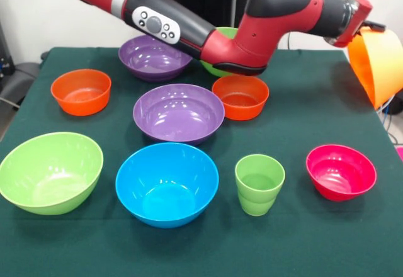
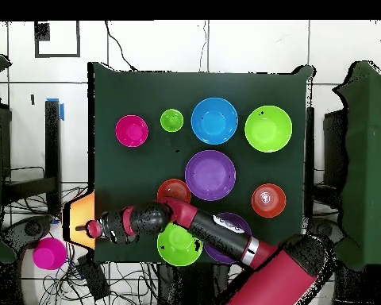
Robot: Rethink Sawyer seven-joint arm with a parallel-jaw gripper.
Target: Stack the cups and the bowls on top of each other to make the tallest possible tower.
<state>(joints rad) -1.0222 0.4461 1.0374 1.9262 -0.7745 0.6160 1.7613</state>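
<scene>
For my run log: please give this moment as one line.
gripper: holds large orange bowl tilted, beyond table edge | light-green cup, blue bowl, pink-red bowl: unstacked | tower: not started

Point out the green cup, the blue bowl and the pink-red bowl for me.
green cup (image 1: 259, 182), front view, outer wall below the rim
blue bowl (image 1: 167, 186), front view, inside wall
pink-red bowl (image 1: 340, 171), front view, inside near the bottom

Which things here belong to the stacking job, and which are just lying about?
Job: cup, blue bowl, pink bowl, big orange bowl, purple bowls, green bowls, small orange bowls.
Lying about: pink object beside the table, floor cables.
</scene>
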